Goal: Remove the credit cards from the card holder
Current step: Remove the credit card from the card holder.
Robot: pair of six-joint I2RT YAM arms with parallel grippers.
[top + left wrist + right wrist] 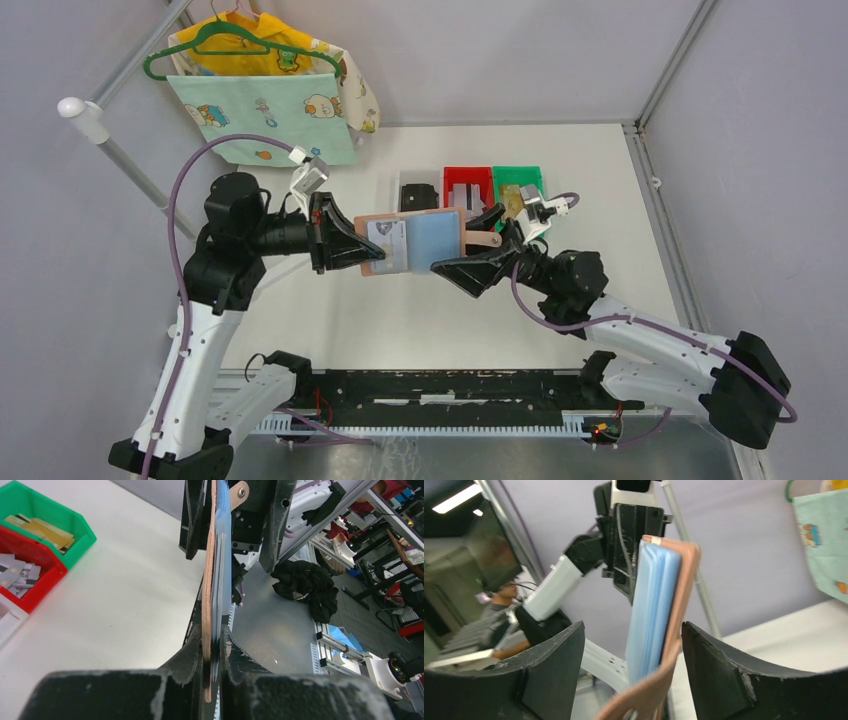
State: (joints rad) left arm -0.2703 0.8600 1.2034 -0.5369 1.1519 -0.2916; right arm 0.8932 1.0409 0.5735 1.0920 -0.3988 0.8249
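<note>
The pinkish-tan card holder (415, 243) hangs open in the air over the table, its blue-grey sleeves facing up. A pale card (385, 246) shows in its left sleeve. My left gripper (345, 246) is shut on the holder's left half. In the left wrist view the holder (212, 570) stands edge-on, pinched at my fingertips (212, 641). My right gripper (470, 246) is open and straddles the holder's right edge. In the right wrist view the holder (664, 605) sits between my spread fingers (633, 635); the right finger is close to the tan cover. Loose grey-white cards (462, 194) lie in the red bin.
Three small bins stand behind the holder: a white one with a black block (418, 196), a red one (467, 174) and a green one (519, 174) with golden-tan items. Children's clothes on a green hanger (265, 85) hang at the back left. Frame posts edge the table.
</note>
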